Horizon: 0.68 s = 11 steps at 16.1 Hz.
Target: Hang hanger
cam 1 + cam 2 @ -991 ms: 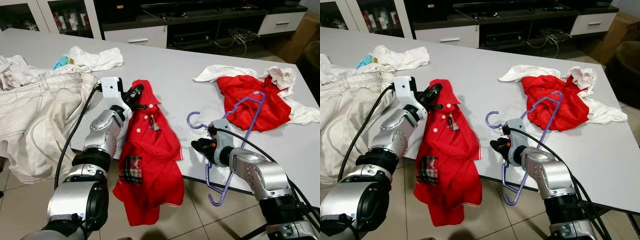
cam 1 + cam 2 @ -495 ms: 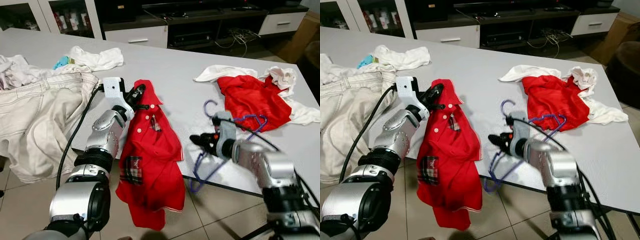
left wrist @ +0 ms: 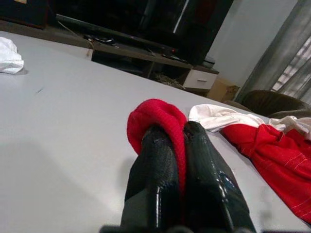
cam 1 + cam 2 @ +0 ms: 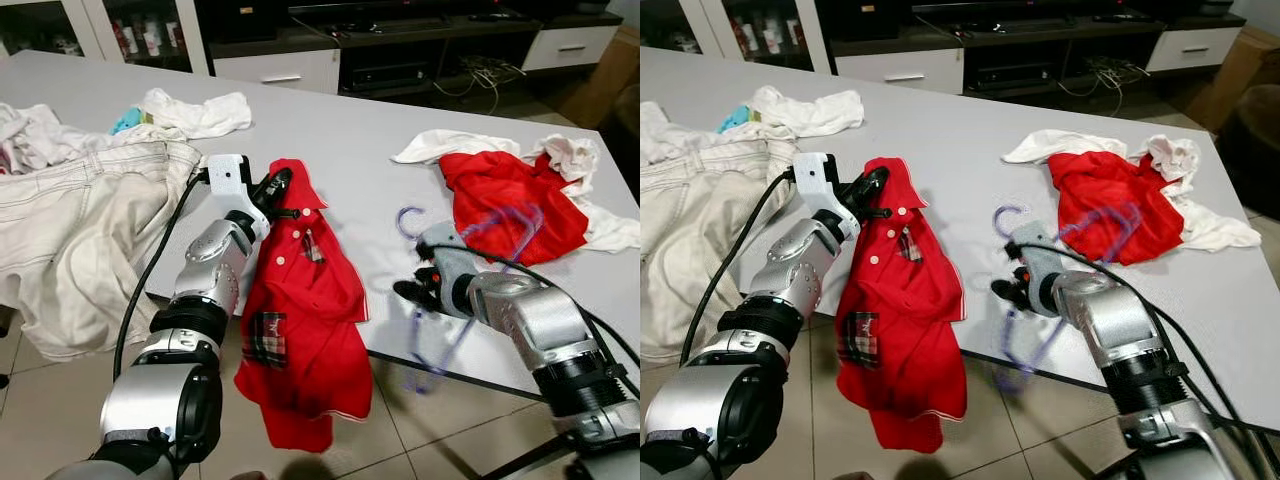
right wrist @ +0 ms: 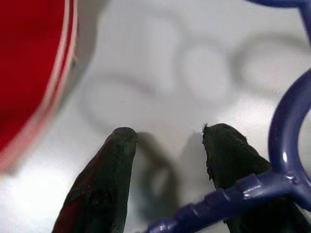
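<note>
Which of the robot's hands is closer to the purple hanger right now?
Right. The right hand is at the purple hanger, which crosses one of its fingers at the table edge. The left hand is off to the left, clamped on the red polo shirt.
</note>
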Available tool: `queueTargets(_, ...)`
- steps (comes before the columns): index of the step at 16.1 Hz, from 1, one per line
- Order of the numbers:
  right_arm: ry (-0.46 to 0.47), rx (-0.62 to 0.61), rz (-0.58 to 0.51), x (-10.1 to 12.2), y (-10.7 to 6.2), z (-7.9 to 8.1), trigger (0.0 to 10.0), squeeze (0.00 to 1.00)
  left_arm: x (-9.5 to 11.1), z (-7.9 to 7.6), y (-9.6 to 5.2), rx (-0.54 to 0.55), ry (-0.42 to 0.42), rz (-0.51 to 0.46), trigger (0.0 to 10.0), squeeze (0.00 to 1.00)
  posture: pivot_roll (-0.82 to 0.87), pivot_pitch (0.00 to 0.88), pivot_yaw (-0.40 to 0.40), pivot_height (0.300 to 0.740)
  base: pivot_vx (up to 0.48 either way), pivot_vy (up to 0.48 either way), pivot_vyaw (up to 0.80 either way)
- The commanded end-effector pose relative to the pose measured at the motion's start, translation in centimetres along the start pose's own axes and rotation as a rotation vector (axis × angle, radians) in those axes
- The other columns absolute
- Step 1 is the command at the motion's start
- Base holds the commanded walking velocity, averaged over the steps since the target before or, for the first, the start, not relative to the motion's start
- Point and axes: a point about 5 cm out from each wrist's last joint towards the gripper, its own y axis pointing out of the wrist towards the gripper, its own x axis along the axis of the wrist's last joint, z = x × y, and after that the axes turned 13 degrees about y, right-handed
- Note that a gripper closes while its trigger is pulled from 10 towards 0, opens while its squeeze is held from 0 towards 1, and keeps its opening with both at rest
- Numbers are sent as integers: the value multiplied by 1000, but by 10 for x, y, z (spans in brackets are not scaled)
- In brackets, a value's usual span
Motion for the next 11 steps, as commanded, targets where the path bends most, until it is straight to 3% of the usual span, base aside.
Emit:
queueTargets(1, -107, 8, -5, 8, 0, 3, 10000, 0, 13, -3, 6, -11, 20, -46, 0, 0, -71, 0, -6, 740, 0, 0, 0)
queueTargets(4, -369, 61, 51, 4, 2, 12, 10000, 0, 13, -4, 6, -13, 17, -48, 0, 0, -67, 0, -8, 740, 0, 0, 0)
queueTargets(6, -473, 30, 67, 1, 2, 10, 10000, 0, 12, -5, 6, -12, 15, -48, 0, 0, -61, 0, -9, 740, 0, 0, 0)
queueTargets(9, -591, -26, 50, 8, -1, 3, 10000, 0, 10, -6, 5, -16, 13, -41, 0, 0, -65, 0, -7, 740, 0, 0, 0)
queueTargets(11, -594, 8, 23, 10, -4, 6, 10000, 0, 9, -8, 6, -21, 12, -39, 0, 0, -70, 0, -5, 740, 0, 0, 0)
